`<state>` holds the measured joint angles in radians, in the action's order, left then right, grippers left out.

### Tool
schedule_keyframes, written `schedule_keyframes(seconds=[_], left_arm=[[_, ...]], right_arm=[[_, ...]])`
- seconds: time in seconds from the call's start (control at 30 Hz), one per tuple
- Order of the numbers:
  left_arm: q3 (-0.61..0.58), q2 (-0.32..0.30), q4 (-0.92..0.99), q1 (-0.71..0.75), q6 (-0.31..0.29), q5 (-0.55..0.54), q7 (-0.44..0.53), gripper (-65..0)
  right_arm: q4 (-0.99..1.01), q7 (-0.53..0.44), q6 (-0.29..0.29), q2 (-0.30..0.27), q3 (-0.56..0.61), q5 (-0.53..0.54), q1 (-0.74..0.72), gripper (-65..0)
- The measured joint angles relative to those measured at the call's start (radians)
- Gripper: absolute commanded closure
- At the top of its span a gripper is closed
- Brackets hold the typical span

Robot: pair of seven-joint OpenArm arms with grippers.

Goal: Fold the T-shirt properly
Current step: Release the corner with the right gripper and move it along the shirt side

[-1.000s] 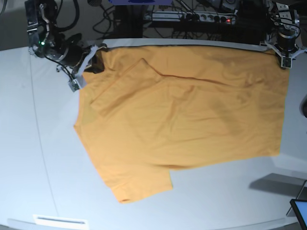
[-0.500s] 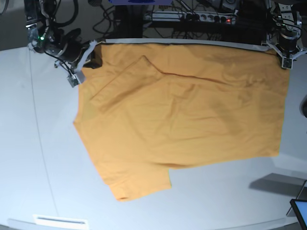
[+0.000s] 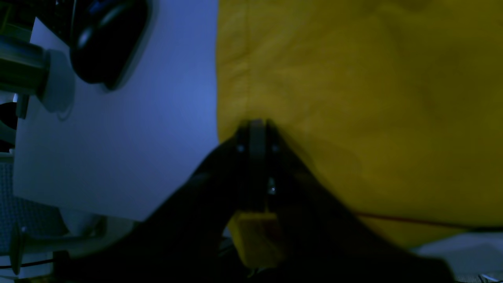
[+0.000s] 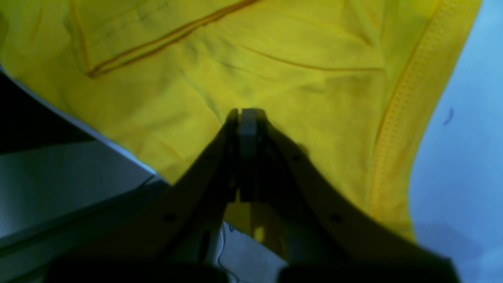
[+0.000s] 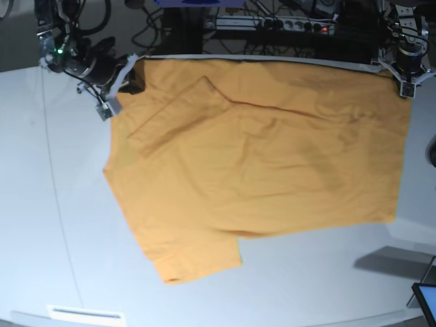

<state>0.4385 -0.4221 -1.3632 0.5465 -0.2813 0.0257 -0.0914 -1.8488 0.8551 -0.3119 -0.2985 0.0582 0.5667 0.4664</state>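
The orange-yellow T-shirt (image 5: 259, 157) lies spread flat across the grey table (image 5: 54, 204), with one sleeve pointing to the near edge and the other folded in at the far left. At the far left corner my right gripper (image 5: 122, 85) is shut on the cloth; the right wrist view shows its tips (image 4: 245, 114) pinching the T-shirt (image 4: 275, 59) beside a ribbed seam. At the far right corner my left gripper (image 5: 407, 85) is shut on the hem, and the left wrist view shows its tips (image 3: 255, 125) closed over the edge of the T-shirt (image 3: 353, 98).
A power strip and cables (image 5: 286, 26) run behind the table's far edge. A white label strip (image 5: 86, 314) lies at the near left. A dark screen corner (image 5: 426, 300) stands at the near right. A black rounded object (image 3: 106, 39) sits beyond the hem.
My right gripper has drawn back toward the far edge, pulling the T-shirt's far left corner and top edge with it. The left gripper has held still.
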Motion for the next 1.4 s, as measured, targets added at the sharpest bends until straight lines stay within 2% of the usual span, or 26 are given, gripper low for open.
schedule_keyframes(seconds=[0.27, 0.4, 0.63, 0.77, 1.0, 1.17, 1.23, 1.3, 1.4], left_arm=[[0.000, -0.002, -0.002, 0.000, 0.000, 0.000, -0.002, 0.0], [-0.001, 0.002, -0.055, 0.006, -0.011, 0.023, -0.059, 0.0], [-0.001, 0.005, -0.056, 0.008, -0.011, 0.019, -0.055, 0.0], [0.051, 0.013, -0.061, 0.014, -0.036, 0.019, -0.063, 0.0], [0.108, 0.014, -0.089, 0.040, -0.040, 0.020, -0.081, 0.0], [0.119, 0.012, -0.101, 0.035, -0.038, 0.020, -0.081, 0.0], [0.119, 0.014, -0.101, 0.032, -0.038, 0.020, -0.081, 0.0], [0.119, 0.014, -0.101, 0.024, -0.037, 0.021, -0.082, -4.9], [0.123, 0.015, -0.102, 0.005, -0.037, 0.018, -0.084, -18.3]], right_arm=[[-0.017, 0.027, -0.001, 0.000, -0.025, 0.003, 0.018, -0.1], [-0.017, 0.048, -0.001, 0.000, -0.023, 0.004, 0.005, -0.1], [-0.017, 0.061, -0.003, 0.000, -0.021, 0.003, -0.006, -0.1], [-0.017, 0.066, -0.003, 0.000, -0.021, 0.003, -0.011, -0.1], [-0.030, 0.070, -0.002, 0.000, -0.021, -0.008, -0.011, -0.1], [-0.099, 0.203, 0.016, 0.000, -0.026, -0.054, -0.024, -0.1], [-0.101, 0.219, 0.016, 0.000, -0.037, -0.058, -0.043, -0.3], [-0.103, 0.222, 0.019, -0.003, -0.058, -0.071, -0.051, -0.3], [-0.105, 0.240, 0.019, -0.001, -0.060, -0.069, -0.053, -1.3]])
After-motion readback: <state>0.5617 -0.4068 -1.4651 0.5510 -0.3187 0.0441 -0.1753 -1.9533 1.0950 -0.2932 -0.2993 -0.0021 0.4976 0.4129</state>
